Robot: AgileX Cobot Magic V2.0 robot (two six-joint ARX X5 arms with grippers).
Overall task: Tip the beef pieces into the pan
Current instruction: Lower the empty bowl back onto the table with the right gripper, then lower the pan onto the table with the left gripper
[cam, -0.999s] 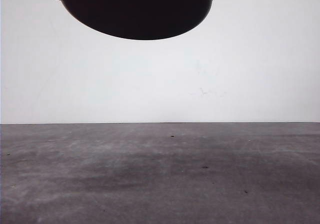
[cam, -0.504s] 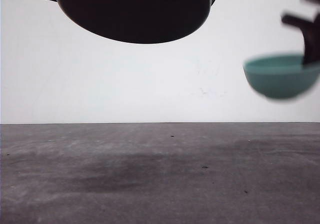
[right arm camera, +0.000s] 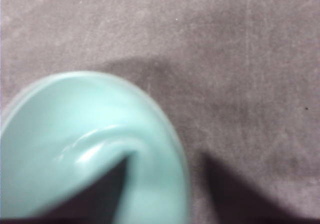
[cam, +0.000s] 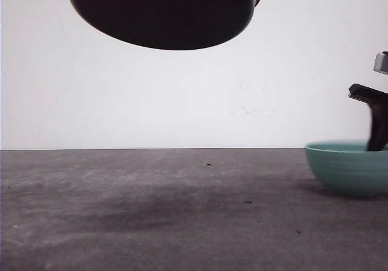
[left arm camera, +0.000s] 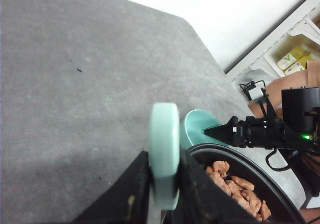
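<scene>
Lowered to the table (cam: 182, 222), bowl (cam: 345, 168); beef pieces (left arm camera: 235, 186) fill pan (cam: 163, 10).

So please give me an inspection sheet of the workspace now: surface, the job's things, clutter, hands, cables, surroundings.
Surface: grey table, a few small dark specks.
Job's things: pan held up in the air; beef pieces lie inside it.
Clutter: teal bowl standing on the table at the right; it looks empty.
Hands: left hand shut on the pan's handle; right hand at the bowl's rim, grip cannot be told.
Cables: black cables on the right arm.
Surroundings: white wall behind the table; shelf with containers beside the table.
</scene>
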